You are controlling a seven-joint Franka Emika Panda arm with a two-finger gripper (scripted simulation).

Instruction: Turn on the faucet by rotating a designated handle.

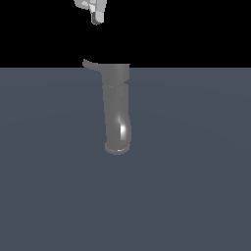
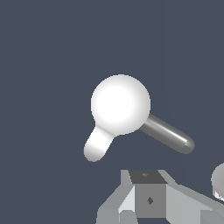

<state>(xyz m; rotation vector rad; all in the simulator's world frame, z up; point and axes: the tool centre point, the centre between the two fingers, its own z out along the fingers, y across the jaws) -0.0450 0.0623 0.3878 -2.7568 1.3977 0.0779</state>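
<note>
Approach is the step in hand: claw (image 1: 96,18) hangs above the handle (image 1: 91,65), gripping nothing (its spread I cannot tell), faucet (image 1: 116,110) standing on the surface (image 1: 196,171), so next comes descent to push that lever round.

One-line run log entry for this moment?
phase: approach | gripper: above faucet, no contact, jaw state unclear | handle: untouched, projects toward exterior view's left

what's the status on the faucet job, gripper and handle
Gripper above faucet, not touching; jaw state unclear. Handle untouched, sticking out sideways. Nothing in the way.
</note>
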